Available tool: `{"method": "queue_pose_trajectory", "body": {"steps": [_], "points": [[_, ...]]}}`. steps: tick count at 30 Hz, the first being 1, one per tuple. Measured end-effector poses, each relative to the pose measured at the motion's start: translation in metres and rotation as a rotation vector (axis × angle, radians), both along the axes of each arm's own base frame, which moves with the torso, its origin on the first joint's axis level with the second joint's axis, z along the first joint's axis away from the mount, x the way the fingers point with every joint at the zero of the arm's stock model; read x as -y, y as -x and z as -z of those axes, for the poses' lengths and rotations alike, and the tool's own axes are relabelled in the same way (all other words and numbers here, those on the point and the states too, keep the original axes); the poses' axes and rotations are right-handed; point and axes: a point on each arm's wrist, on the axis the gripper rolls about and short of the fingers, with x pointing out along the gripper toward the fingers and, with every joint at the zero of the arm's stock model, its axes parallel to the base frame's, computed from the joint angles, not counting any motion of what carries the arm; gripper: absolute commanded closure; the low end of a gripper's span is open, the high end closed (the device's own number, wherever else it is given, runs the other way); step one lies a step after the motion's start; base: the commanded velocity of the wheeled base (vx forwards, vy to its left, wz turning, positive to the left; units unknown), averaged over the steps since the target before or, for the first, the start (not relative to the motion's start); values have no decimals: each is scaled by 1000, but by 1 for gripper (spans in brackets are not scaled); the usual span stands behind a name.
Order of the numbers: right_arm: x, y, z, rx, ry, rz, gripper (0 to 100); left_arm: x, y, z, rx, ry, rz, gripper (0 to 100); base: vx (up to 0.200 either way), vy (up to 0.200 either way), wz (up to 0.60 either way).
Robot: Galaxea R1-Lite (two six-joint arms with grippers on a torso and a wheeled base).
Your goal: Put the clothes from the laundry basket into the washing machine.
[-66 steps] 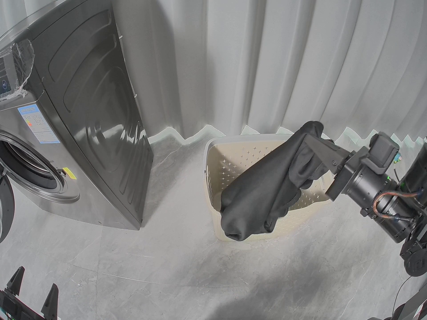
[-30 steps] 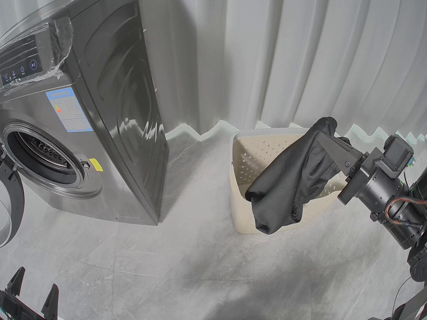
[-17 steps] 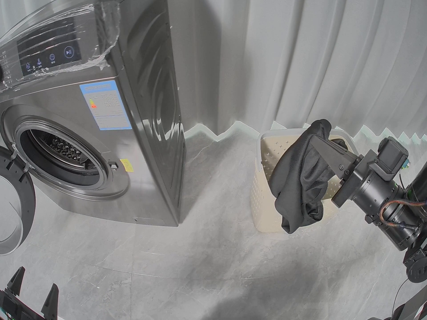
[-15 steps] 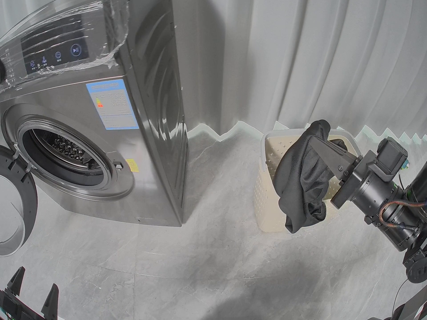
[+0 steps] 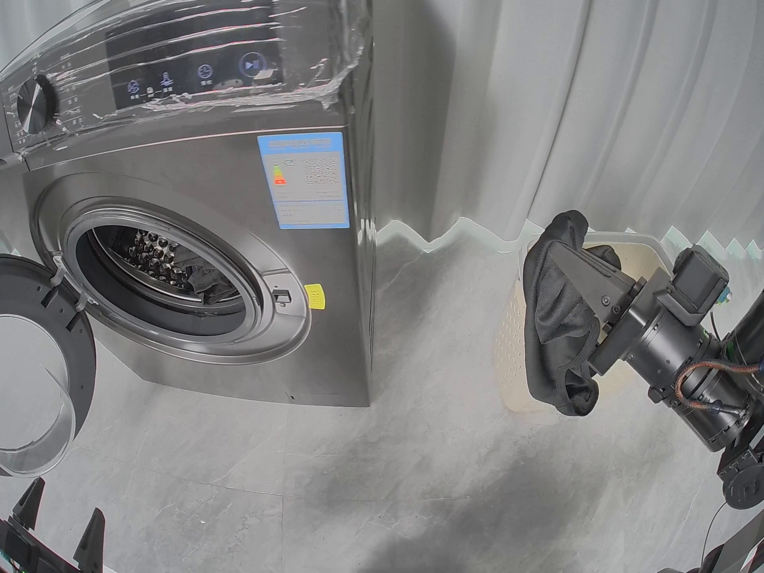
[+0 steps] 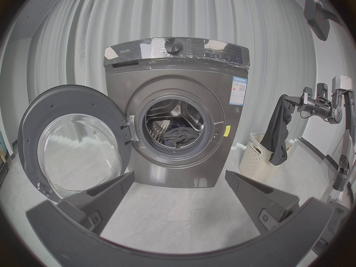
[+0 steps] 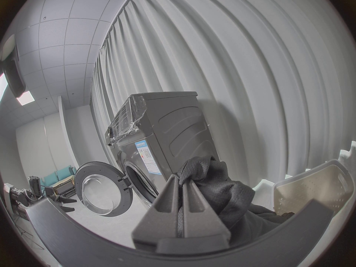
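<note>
Above the cream laundry basket (image 5: 509, 350), the right gripper (image 5: 567, 258) pinches a black garment (image 5: 557, 328) between closed fingers, and the cloth hangs down over the basket. Well to the left stands the washing machine (image 5: 207, 169), its round door (image 5: 36, 360) swung open and dark clothes (image 6: 178, 136) lying in the drum. The left gripper (image 5: 65, 501) sits low, its fingers spread wide.

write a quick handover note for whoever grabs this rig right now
Right hand: shut on the dark garment, held high, hanging down over the laundry basket.
Left hand: open, empty, low, facing the washing machine.
Done: door open; dark clothes already in the drum.
Left: carry the garment to the drum and release it; then check the basket, whose bottom is hidden.
</note>
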Motion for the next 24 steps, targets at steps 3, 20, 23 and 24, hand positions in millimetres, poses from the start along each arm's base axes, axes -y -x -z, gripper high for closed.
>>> {"method": "queue_pose_trajectory", "body": {"steps": [3, 20, 23, 24], "points": [[0, 0, 0, 0, -1, 2, 100, 0, 0, 0, -1, -2, 0, 0, -133, 0, 0], [1, -8, 5, -39, 1, 95, 100, 0, 0, 0, -1, -1, -1, 0, -200, 0, 0], [2, -10, 6, -48, 5, 113, 100, 0, 0, 0, -1, 0, -1, 0, -133, 0, 0], [3, -11, 7, -50, 6, 118, 100, 0, 0, 0, -1, 0, -1, 0, 0, 0, 0]]}}
